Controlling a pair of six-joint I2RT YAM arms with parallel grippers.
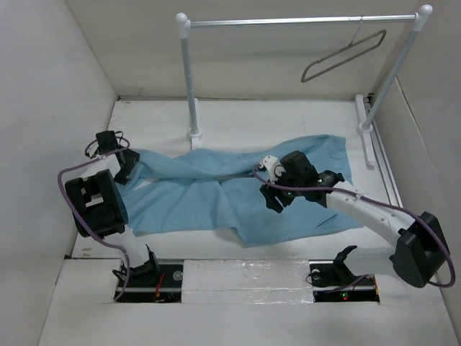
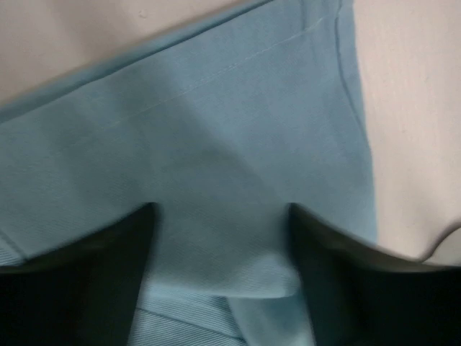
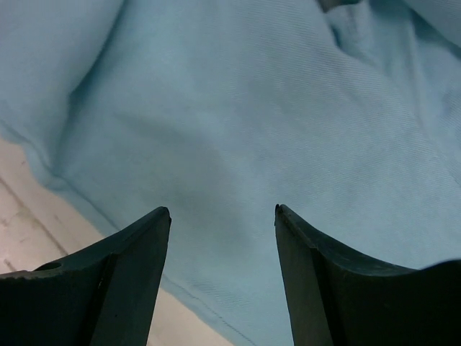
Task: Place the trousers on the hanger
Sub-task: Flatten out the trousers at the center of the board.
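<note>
A clothes rack (image 1: 186,72) of 2 white posts joined by a thin silver metal bar (image 1: 302,21) is seen standing at the far side of a flat white table (image 1: 288,119). Each post is capped with a rounded white knob and carried on a long white foot. The left foot (image 1: 194,122) is set left of the table's middle, and the right foot (image 1: 366,137) close to the right wall. The table is enclosed by plain white walls (image 1: 43,108) on 3 sides. A white ledge (image 1: 245,277) with 2 dark rectangular cut-outs is laid along the near edge. Bare strips of the table are also shown in both wrist views.
</note>
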